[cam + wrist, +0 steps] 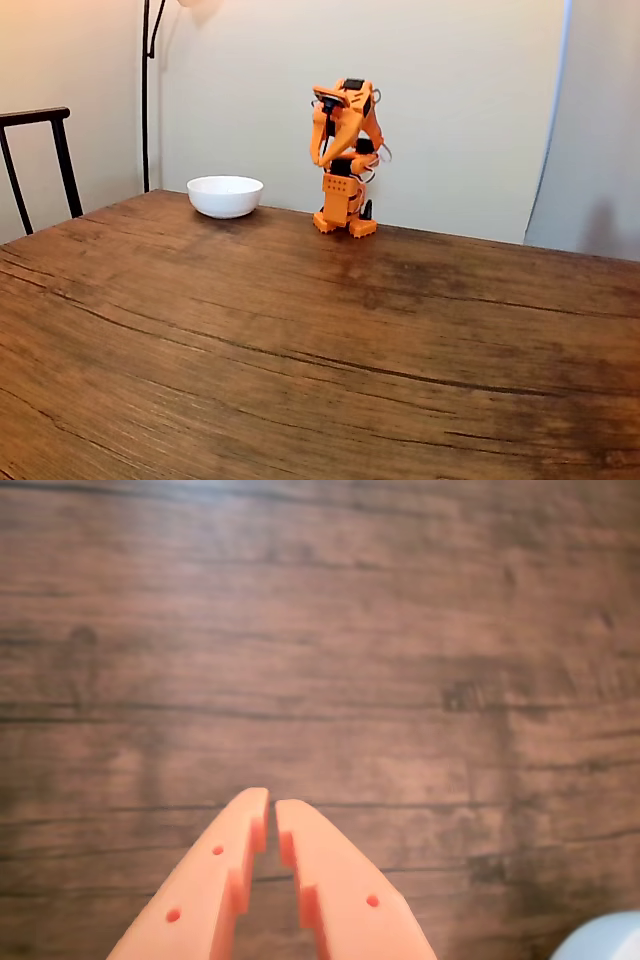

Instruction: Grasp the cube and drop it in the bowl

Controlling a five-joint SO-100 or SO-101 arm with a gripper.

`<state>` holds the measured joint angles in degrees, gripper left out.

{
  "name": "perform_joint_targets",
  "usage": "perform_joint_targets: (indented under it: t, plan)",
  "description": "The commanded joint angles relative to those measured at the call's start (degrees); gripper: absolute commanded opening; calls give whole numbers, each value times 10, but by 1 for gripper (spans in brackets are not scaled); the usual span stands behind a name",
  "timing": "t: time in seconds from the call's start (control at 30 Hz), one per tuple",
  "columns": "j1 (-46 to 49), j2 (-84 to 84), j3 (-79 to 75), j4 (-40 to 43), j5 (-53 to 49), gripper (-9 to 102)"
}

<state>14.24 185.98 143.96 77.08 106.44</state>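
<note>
My orange gripper (pixel 272 803) comes into the wrist view from the bottom edge. Its two fingers are shut, tips almost touching, with nothing between them, over bare wooden table. In the fixed view the orange arm is folded up on its base at the far side of the table, and the gripper (pixel 318 158) points down. The white bowl (pixel 225 195) stands on the table just left of the arm's base. A pale sliver of the bowl (pixel 606 938) shows in the wrist view's bottom right corner. The blue cube is out of view.
The dark wooden table (pixel 320 340) stretches wide in front of the arm. A dark chair back (pixel 40 150) stands at the left edge, with a thin black lamp pole (pixel 146 90) behind it. A pale wall lies right behind the arm.
</note>
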Motion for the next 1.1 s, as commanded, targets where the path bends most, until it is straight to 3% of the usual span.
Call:
perform_joint_targets:
  t: [0.0,0.27,0.5,0.87,1.07]
  plan:
    - [-5,41,43,-46,-4,-1]
    - [-55,44,177,-179,-4,-1]
    - [-94,44,259,-243,-6,-1]
    - [-126,44,343,-270,-64,-1]
    - [-125,40,343,-233,-69,-1]
